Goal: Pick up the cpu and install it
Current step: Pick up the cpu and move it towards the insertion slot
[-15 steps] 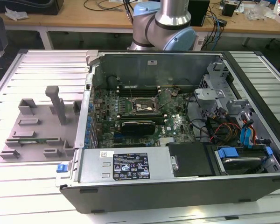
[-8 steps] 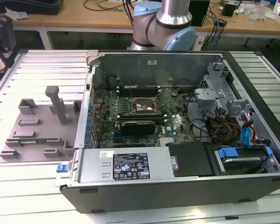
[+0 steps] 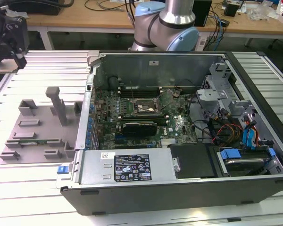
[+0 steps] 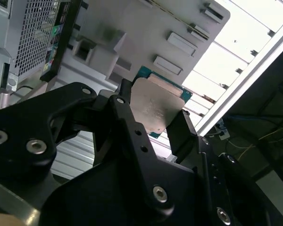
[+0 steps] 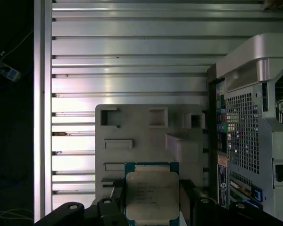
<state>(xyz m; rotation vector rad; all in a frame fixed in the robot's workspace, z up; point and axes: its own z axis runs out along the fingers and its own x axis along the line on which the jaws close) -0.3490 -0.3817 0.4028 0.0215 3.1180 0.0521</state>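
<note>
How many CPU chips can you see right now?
1. The cpu is clamped in the gripper, held clear of the grey tray beside the computer case. Another could be hidden inside the case.

I'm working in what looks like a robotics lab: a robot arm (image 3: 172, 28) stands behind a slotted aluminium counter (image 3: 33, 197) carrying an opened computer case (image 3: 155, 63). Beyond it is a wooden workbench (image 3: 85, 20) strewn with cables (image 3: 104, 5).

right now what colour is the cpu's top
The cpu top is silvery grey, edged in teal-green; clearest in the first wrist view.
</note>
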